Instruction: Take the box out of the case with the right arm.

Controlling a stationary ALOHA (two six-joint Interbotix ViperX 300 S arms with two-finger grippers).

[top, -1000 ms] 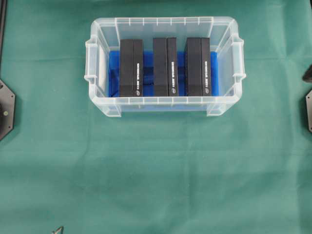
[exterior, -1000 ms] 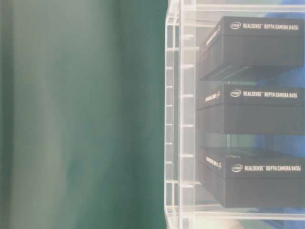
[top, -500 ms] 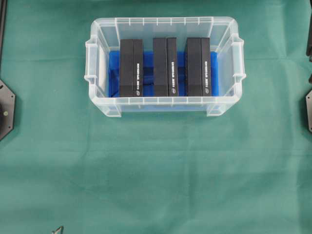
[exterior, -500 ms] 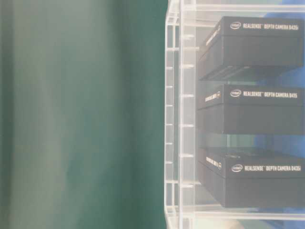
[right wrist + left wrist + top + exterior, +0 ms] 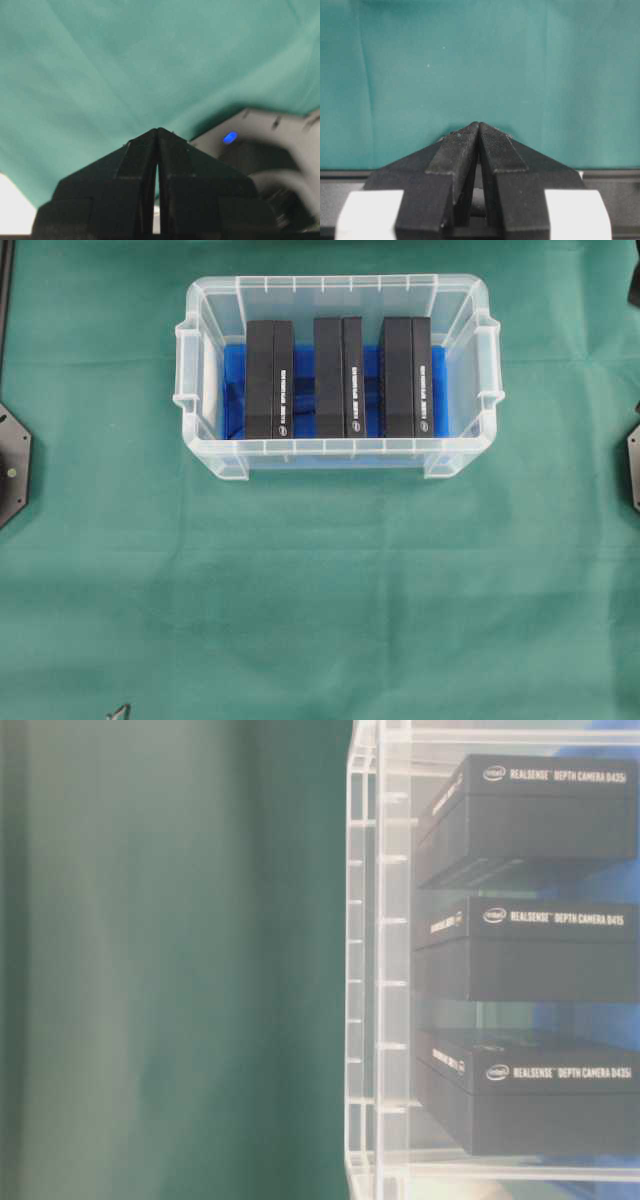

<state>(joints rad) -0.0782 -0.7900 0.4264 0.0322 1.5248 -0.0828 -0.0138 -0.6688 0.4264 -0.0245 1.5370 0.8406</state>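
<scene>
Right arm (image 5: pixel 634 285) has crept from 3 o'clock up to the 2 o'clock edge overhead, right gripper (image 5: pixel 157 131) and left gripper (image 5: pixel 479 125) both clenched empty; three boxes (image 5: pixel 338 378) unmoved in the case (image 5: pixel 340 286) at 12.

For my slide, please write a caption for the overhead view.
Three black boxes stand side by side in the clear case on a green cloth.
</scene>
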